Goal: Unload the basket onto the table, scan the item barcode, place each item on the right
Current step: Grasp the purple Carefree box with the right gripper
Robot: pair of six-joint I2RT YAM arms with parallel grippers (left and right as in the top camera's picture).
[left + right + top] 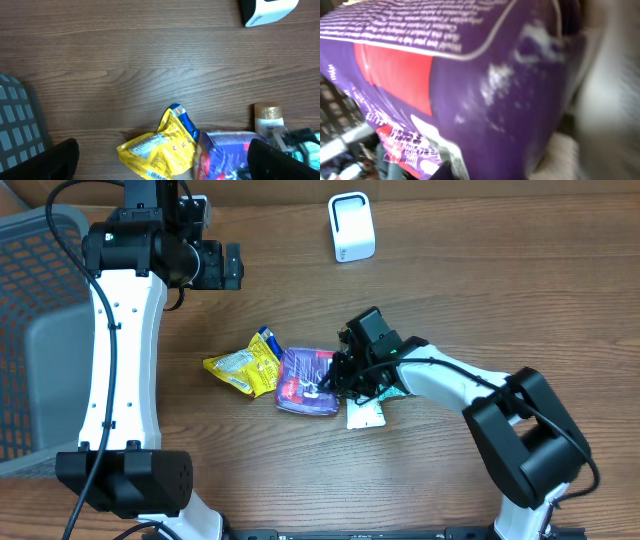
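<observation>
At centre, purple bag (305, 380), yellow bag (242, 363) touching it at 9 o'clock, scanner (351, 227) well apart at 1 o'clock, right gripper (335, 377) at the purple bag's 3 o'clock edge — fingers hidden, grip cannot be told, left gripper (236, 267) at 11 o'clock — fingers spread wide, empty.

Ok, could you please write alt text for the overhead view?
The right claw touches the right edge of a purple packet mid-table, beside a yellow snack bag. The left claw hangs open farther back, left of a white scanner.
</observation>
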